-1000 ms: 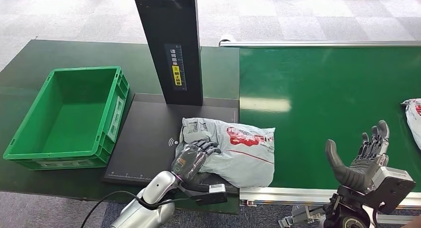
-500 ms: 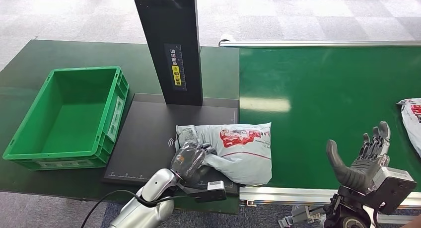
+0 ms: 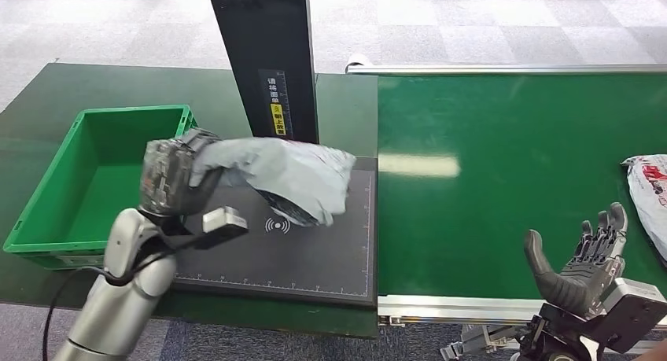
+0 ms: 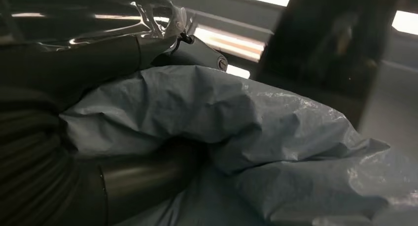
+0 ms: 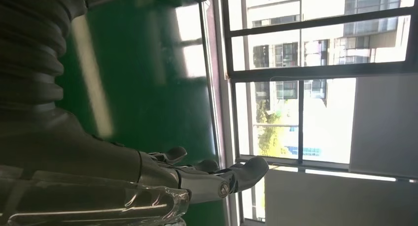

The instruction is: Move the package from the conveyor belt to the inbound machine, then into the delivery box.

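Above the dark scanner plate (image 3: 315,259) of the inbound machine, the left hand (image 3: 169,176) grips a grey package (image 3: 287,176) by its left end; the bag is lifted and sags to the right. Green delivery box (image 3: 47,211) sits just left. Right hand (image 3: 582,259) hovers at the near edge of the conveyor belt (image 3: 503,172), fingers spread, holding nothing. A second package (image 3: 649,192) lies at the belt's far right.

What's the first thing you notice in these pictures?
The robot's left hand holds a crumpled grey package in the air above the black scanner pad, right beside the green box. Its right hand hangs open at the near edge of the green conveyor belt.
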